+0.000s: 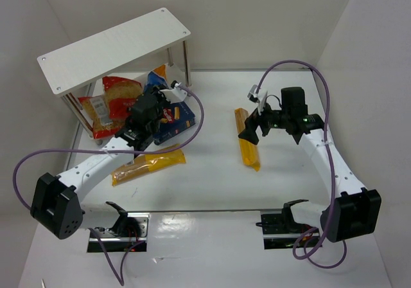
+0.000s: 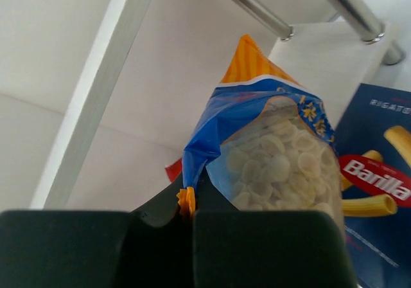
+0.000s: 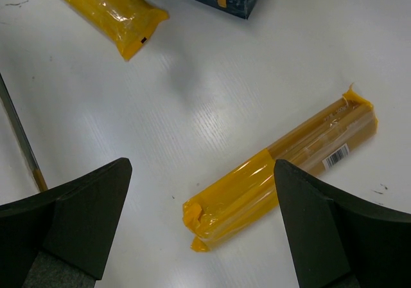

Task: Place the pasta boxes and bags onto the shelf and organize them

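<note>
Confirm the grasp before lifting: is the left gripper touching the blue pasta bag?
Touching. Left wrist view: the left gripper pinches the blue pasta bag at its orange edge.

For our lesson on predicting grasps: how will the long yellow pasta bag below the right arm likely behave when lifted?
The long yellow bag looks tightly packed with straight strands, so it probably stays fairly stiff, not droopy. Its glossy film may be slippery. It lies flat on the table, so rolling seems unlikely.
</note>
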